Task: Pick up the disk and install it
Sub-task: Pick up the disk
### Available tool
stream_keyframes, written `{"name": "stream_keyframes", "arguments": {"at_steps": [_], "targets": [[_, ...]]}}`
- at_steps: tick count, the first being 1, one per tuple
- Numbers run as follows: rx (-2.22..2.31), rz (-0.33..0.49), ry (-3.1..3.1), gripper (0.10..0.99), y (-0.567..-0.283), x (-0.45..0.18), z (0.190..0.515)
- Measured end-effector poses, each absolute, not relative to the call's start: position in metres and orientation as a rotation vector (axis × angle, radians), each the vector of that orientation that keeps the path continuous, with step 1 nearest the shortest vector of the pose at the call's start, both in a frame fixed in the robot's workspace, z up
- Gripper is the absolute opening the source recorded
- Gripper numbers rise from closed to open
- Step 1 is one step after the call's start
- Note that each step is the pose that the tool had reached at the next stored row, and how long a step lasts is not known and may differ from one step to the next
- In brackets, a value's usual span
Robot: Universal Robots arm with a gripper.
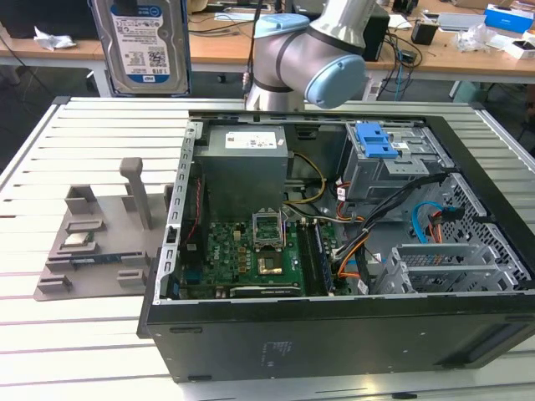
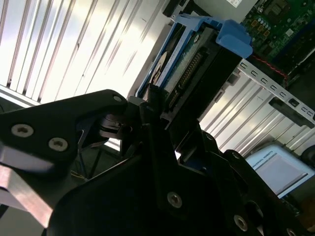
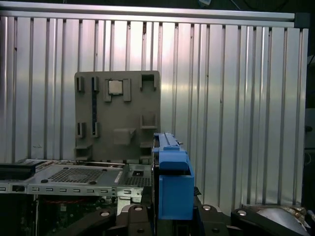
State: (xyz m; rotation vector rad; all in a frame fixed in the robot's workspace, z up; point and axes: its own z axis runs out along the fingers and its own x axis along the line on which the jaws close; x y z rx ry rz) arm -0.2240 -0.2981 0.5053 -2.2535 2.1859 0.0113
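Note:
The disk (image 1: 142, 42) is a silver hard drive with a white-and-blue label. It hangs upright, high above the slatted table at the exterior view's left, over the grey fixture plate (image 1: 92, 242). In both wrist views my gripper (image 2: 157, 105) is shut on the disk (image 2: 192, 64), and its blue plastic frame (image 3: 172, 182) stands up between the black fingers (image 3: 138, 216). The open computer case (image 1: 334, 242) lies to the exterior view's right of the disk. Its drive cage with a blue latch plate (image 1: 380, 146) sits at the far right corner.
The arm's base and elbow (image 1: 309, 58) stand behind the case. Inside the case are a grey power supply (image 1: 247, 159), the motherboard (image 1: 242, 259) and loose cables (image 1: 376, 225). The fixture plate (image 3: 118, 115) holds a small chip. Desks with clutter line the back.

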Motion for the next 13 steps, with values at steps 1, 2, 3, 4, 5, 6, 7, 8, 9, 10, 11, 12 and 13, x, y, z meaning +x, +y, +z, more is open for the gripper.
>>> {"name": "stream_keyframes", "arguments": {"at_steps": [1, 2, 3, 4, 5, 6, 7, 8, 9, 10, 11, 12, 13], "targets": [[-2.253, 0.011, 2.186, 0.365, -0.298, -0.222, 0.505], [-2.254, 0.011, 2.186, 0.365, -0.298, -0.219, 0.505], [-2.254, 0.011, 2.186, 0.365, -0.298, -0.216, 0.505], [-2.254, 0.011, 2.186, 0.365, -0.298, -0.214, 0.505], [-2.254, 0.011, 2.186, 0.365, -0.298, -0.211, 0.505], [-2.254, 0.011, 2.186, 0.365, -0.298, -0.209, 0.505], [-2.254, 0.011, 2.186, 0.365, -0.298, -0.207, 0.505], [-2.253, 0.011, 2.186, 0.365, -0.298, -0.203, 0.505], [-2.254, 0.011, 2.186, 0.365, -0.298, -0.199, 0.505], [-2.254, 0.011, 2.186, 0.365, -0.298, -0.197, 0.505], [-2.254, 0.011, 2.186, 0.365, -0.298, -0.195, 0.505], [-2.254, 0.011, 2.186, 0.365, -0.298, -0.191, 0.505], [-2.254, 0.011, 2.186, 0.365, -0.298, -0.187, 0.505]]}}
